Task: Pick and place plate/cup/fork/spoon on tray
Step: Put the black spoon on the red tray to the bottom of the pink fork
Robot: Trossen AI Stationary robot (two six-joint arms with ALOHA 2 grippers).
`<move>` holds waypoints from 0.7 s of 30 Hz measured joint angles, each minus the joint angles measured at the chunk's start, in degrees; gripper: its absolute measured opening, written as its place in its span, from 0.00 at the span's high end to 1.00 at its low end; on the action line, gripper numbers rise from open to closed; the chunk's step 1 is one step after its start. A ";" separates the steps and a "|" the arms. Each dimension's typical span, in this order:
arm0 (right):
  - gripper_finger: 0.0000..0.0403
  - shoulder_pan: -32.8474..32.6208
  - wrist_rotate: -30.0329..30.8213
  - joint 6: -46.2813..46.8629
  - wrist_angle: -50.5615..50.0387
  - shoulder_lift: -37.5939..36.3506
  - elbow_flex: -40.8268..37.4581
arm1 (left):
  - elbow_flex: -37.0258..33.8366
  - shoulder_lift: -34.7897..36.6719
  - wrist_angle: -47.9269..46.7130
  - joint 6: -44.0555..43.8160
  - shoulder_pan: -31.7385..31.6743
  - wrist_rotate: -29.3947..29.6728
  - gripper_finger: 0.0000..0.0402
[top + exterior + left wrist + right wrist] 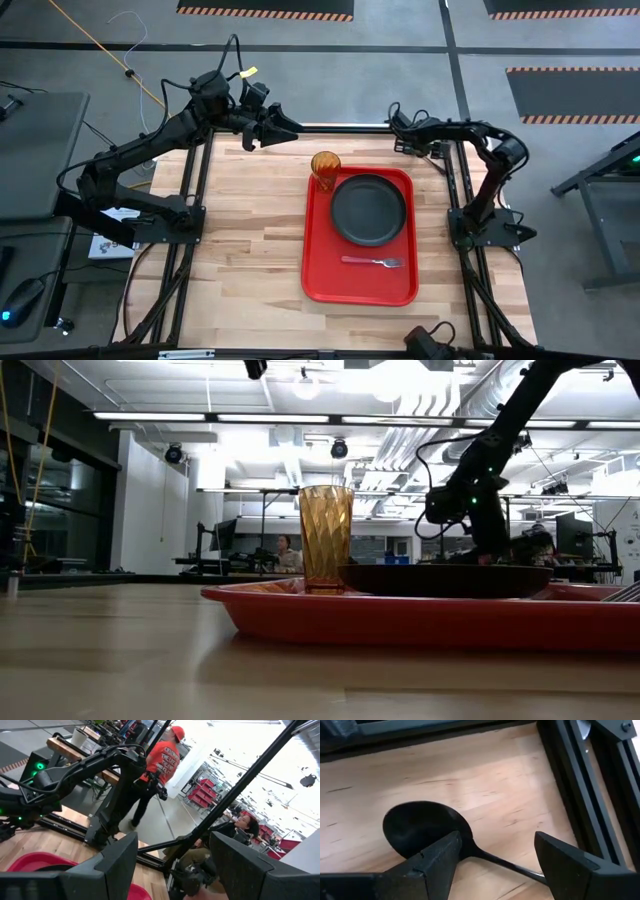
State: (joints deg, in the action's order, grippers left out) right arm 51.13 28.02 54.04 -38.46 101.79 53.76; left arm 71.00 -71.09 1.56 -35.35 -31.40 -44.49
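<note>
The red tray (360,285) lies on the table's right half. The dark plate (368,209) rests flat on its far part. The amber cup (325,163) stands upright at the tray's far left corner and also shows in the low view (326,535). The pink-handled fork (372,262) lies on the tray's near part. The spoon (420,827) lies on the bare wood by the far right frame rail. My right gripper (497,840) is open just over it, its fingers on either side of the neck where bowl meets handle. My left gripper (292,131) is open and empty, raised over the far edge.
Black frame rails (460,200) run along the table's edges, one close beside the spoon (580,795). Bare wood (250,230) lies left of the tray. Beyond the table a person in a red shirt (162,760) stands and another sits.
</note>
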 joint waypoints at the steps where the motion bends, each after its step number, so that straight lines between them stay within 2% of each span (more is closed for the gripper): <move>1: 0.37 -0.34 0.07 -0.03 0.01 0.27 0.07 | 0.00 0.00 -0.02 0.01 0.00 -0.01 0.40; 9: 0.37 -2.64 -3.70 -5.79 -0.21 -0.79 -0.02 | 0.00 0.00 -0.02 0.02 0.00 -0.15 0.40; 14: 0.37 -4.29 -10.07 -7.65 0.27 -2.78 -0.24 | 0.00 0.00 -0.02 0.57 0.00 -0.17 0.40; 18: 0.37 -5.15 -16.82 -4.72 3.25 -3.01 -0.24 | 0.00 0.00 -0.02 0.68 -0.02 -0.17 0.40; 21: 0.37 -5.95 -18.15 -0.17 6.32 -2.99 -0.28 | 0.00 0.00 -0.03 0.66 0.00 -0.17 0.40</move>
State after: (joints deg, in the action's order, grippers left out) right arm 45.18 9.86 53.88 -32.15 98.80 53.47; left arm 71.00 -71.09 1.53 -34.70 -31.40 -44.66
